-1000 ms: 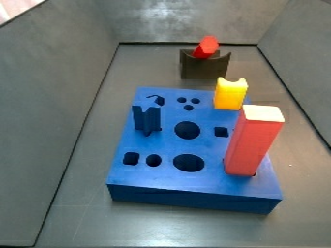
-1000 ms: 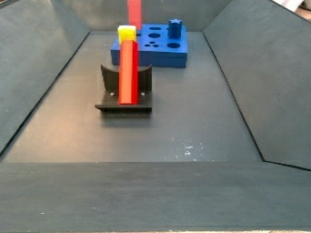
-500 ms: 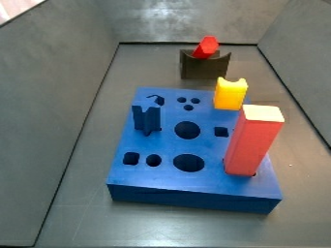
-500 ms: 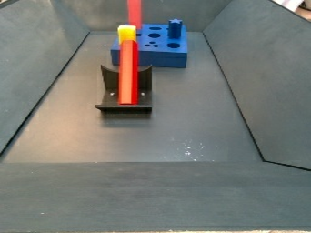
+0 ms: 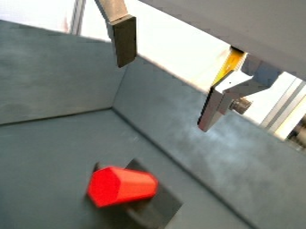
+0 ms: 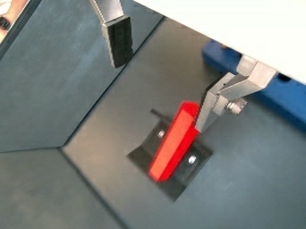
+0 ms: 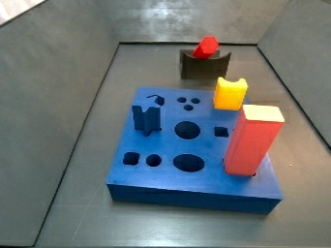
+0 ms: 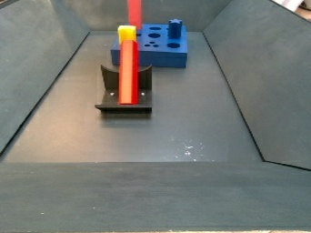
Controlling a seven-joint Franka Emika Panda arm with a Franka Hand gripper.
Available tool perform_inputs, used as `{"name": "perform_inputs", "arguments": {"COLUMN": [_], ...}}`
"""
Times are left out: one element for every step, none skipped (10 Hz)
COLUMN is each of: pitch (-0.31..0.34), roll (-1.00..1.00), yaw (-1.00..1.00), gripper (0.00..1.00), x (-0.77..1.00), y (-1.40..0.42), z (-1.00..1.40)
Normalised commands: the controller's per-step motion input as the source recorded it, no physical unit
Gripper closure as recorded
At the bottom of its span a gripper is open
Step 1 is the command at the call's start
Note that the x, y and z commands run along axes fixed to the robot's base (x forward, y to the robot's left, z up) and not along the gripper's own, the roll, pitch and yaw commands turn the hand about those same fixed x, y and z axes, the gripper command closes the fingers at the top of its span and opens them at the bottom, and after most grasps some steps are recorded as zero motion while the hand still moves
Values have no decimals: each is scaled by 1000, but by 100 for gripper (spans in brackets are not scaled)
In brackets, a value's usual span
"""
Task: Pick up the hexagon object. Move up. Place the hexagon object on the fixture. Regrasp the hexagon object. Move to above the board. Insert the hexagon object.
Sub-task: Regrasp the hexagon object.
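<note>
The hexagon object (image 8: 126, 64), a long bright red rod, lies on the fixture (image 8: 141, 86). In a side view only its red end (image 7: 207, 46) shows above the dark notched fixture (image 7: 199, 66), behind the blue board (image 7: 195, 192). My gripper (image 6: 164, 89) is open above the rod (image 6: 177, 141) and the fixture's plate (image 6: 191, 167), with nothing between its fingers (image 6: 118, 45). A wrist view shows the rod's hexagonal end (image 5: 120, 186) on the fixture (image 5: 158, 209), well below the open gripper (image 5: 167, 89). The gripper is out of both side views.
On the board stand a yellow block (image 7: 230, 93), a tall red-orange block (image 7: 253, 140) and a blue peg (image 7: 146, 114). Grey walls enclose the floor on all sides. The board (image 8: 165, 56) lies beyond the fixture, and shows as a blue corner (image 6: 257, 85) in a wrist view.
</note>
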Motion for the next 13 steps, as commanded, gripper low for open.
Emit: {"name": "perform_inputs", "arguments": {"pitch": [225,257,235,206,149,86,45,19,-12,-2,-9,-43,-79], "roll": [1000,1000,856,736,491,268,173,153,147,194,196,186,148], "yaw": [158,218,249,258,273,276,262,249,202,258,217,182,137], "gripper": [0,0,0,0,0,0,0,0,0,0,0,0,0], "x": [102,107,120,131,152,174,177,168,131,49,48,56,67], "y": [-42,-45,-46,-49,-51,-46,-35,-33,-48,46,46,41,33], "z": [-6,-7,-7,-9,-9,-4,6,0,-10,-1000,-1000,-1000,-1000]}}
